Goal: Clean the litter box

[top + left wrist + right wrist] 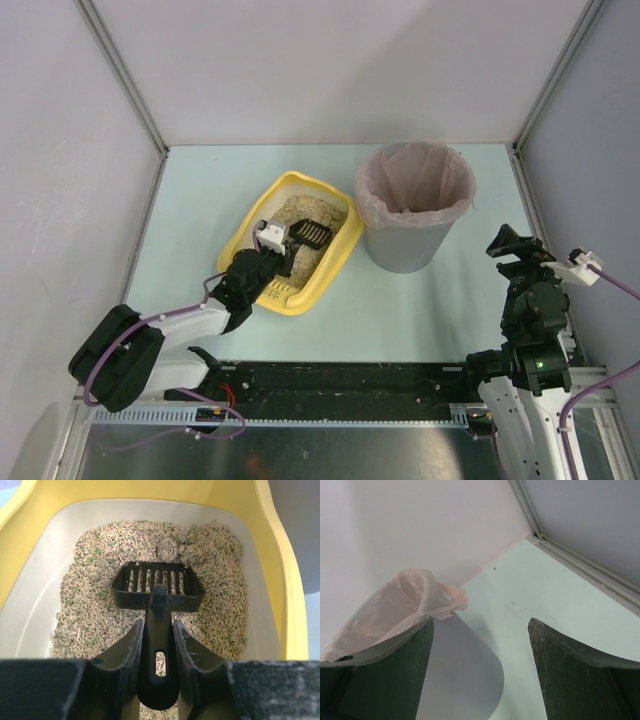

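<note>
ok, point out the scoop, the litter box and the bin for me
scoop [159, 586]: left wrist view, on the slotted black head.
litter box [277, 580]: left wrist view, on its yellow right-hand rim.
bin [400, 250]: top external view, on the grey outer wall below the liner.

The litter box [280, 570] is smooth yellow plastic with a soft gloss, and its inner wall is paler and matt. The litter [100, 590] is rough, dry, beige pellets flecked with green. The scoop [159, 605] is black moulded plastic with a slight sheen. The left claw [158, 632] has matt black fingers [122, 660], dusty and finely scratched. The right claw [481, 625] looks dark, dull and scuffed. The bin [400, 248] is smooth matt grey plastic, and its liner [405, 600] is thin, crinkled, translucent pinkish film. The worktop [200, 200] is pale, smooth and matt, edged by a brushed metal rail [580, 570].
</note>
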Robot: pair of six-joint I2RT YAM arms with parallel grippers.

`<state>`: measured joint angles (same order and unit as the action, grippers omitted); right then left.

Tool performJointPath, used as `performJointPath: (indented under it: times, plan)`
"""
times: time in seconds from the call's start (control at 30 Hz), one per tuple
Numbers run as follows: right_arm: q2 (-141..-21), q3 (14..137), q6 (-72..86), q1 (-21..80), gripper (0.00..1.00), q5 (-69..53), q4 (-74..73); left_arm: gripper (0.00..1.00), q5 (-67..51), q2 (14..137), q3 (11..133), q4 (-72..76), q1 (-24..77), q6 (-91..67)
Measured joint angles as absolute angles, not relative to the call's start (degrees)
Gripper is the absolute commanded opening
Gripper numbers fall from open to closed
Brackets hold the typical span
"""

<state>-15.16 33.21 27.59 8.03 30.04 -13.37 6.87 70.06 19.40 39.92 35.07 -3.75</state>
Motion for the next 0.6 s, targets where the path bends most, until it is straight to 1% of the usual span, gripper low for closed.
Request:
performJointPath:
  times: [0.1,0.13,0.2,0.23,0.3,0.33,0.4,0.43,0.57,0.6]
  plan:
    - [-15.16,33.21,27.59,8.03,0.81,30.06,-13.37,0.07,6.63,70.81,19.20,41.30,34.74,-4.10]
    - [-15.16,33.21,27.57,8.03,0.81,30.09,-13.37,0.11,6.63,70.83,19.03,41.54,34.70,-4.12]
    - [-15.16,33.21,27.57,8.03,0.81,30.09,-13.37,0.16,6.68,70.85,18.50,42.13,34.68,-4.12]
    - [-15.16,33.21,27.59,8.03,0.81,30.09,-13.37,0.21,6.72,70.87,18.33,42.35,34.68,-4.12]
    - [-15.16,33.21,27.59,8.03,0.81,30.09,-13.37,0.27,6.79,71.13,18.26,42.76,34.68,-4.10]
    - [-15.16,33.21,27.59,8.03,0.81,30.06,-13.37,0.32,6.79,71.44,18.26,43.09,34.68,-4.08]
    - [-15.16,33.21,27.59,8.03,0.81,30.06,-13.37,0.38,6.76,72.05,18.26,43.66,34.68,-4.05]
    - [-15.16,33.21,27.59,8.03,0.81,30.06,-13.37,0.43,6.76,72.20,18.22,43.44,34.68,-4.03]
    - [-15.16,33.21,27.59,8.03,0.81,30.06,-13.37,0.50,6.20,72.62,17.50,41.58,34.68,-3.99]
    - [-15.16,33.21,27.57,8.03,0.81,30.06,-13.37,0.55,5.96,72.62,17.43,41.28,34.68,-3.95]
